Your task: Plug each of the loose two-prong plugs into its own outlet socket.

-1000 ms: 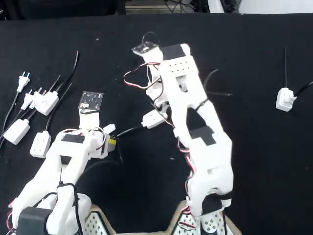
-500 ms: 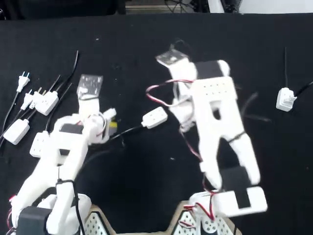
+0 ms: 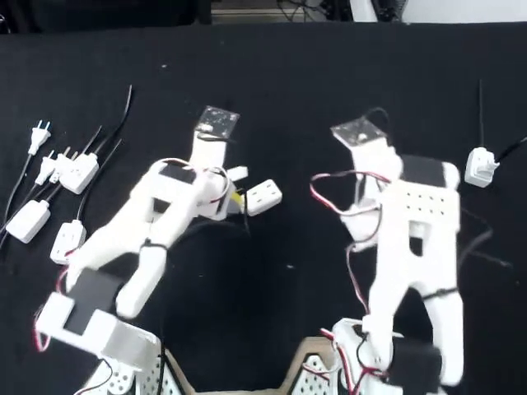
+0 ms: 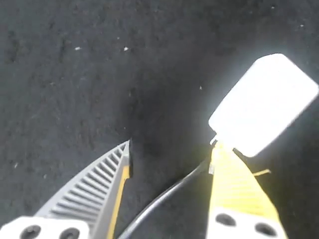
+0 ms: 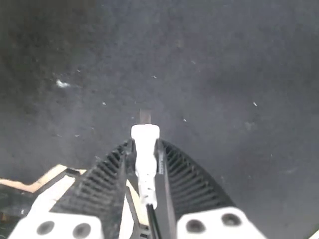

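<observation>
Just beside the white socket block [image 3: 263,196] at the middle of the black mat [image 3: 329,74], my left gripper [image 4: 170,147] sits with its jaws apart. The block's black cable [image 4: 164,199] runs between them, and the block lies at the tip of the yellow-faced finger. To the block's right, well apart from it, my right gripper [image 5: 145,149] is clamped on a white two-prong plug [image 5: 145,137]; I cannot make out its prongs clearly. I judge the step in hand is mating this plug with that block. To do it well I would first close the left jaws on the block or its cable neck, since smooth moulded plastic looks likely to skid on the felt-like cloth. Then I would bring the plug in level, square to the holes, and push straight. The plug is slim and rounded, held between ribbed pads; the cable looks stiff and may twist the block. Far left of the block lie more sockets [image 3: 67,241] and a loose plug [image 3: 37,132].
</observation>
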Robot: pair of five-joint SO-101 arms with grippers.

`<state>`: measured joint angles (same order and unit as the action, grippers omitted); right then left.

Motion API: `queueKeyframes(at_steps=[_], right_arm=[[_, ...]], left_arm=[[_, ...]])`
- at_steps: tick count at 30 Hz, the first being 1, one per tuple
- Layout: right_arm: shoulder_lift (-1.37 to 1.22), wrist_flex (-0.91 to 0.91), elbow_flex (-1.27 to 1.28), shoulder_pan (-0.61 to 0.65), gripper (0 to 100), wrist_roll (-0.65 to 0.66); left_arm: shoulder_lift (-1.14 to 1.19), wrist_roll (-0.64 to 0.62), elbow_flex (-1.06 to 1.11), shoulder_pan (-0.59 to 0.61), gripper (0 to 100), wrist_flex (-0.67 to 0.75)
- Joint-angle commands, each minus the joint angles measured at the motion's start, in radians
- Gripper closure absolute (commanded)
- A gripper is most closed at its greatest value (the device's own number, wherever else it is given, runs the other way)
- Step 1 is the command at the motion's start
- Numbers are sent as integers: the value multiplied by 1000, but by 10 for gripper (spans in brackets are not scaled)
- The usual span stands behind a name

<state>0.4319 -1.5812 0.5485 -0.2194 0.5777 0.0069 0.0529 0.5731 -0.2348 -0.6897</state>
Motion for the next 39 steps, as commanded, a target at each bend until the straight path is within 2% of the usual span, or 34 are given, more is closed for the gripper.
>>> queueKeyframes(at_steps=[1,6,15,20,23,26,28,32,35,39], right_arm=[[94,14,38,-75,988,69],[150,14,93,-110,988,129],[159,14,97,-109,988,132],[157,14,96,-104,988,132],[153,28,70,-103,988,130],[151,46,41,-103,988,127],[151,46,28,-101,988,127],[151,41,33,-120,988,132],[154,40,59,-158,988,133],[157,43,88,-206,988,163]], left_arm=[[54,-44,-71,-18,737,61],[54,-60,-59,-59,737,51],[52,-60,-53,-231,748,-37],[-31,-58,-53,-193,799,-149],[-163,-55,-44,-137,787,-259],[-298,-5,42,-117,753,-295],[-367,11,108,-127,738,-279],[-450,12,239,-197,715,-130],[-453,20,308,-232,693,-25],[-394,101,346,-251,694,75]])
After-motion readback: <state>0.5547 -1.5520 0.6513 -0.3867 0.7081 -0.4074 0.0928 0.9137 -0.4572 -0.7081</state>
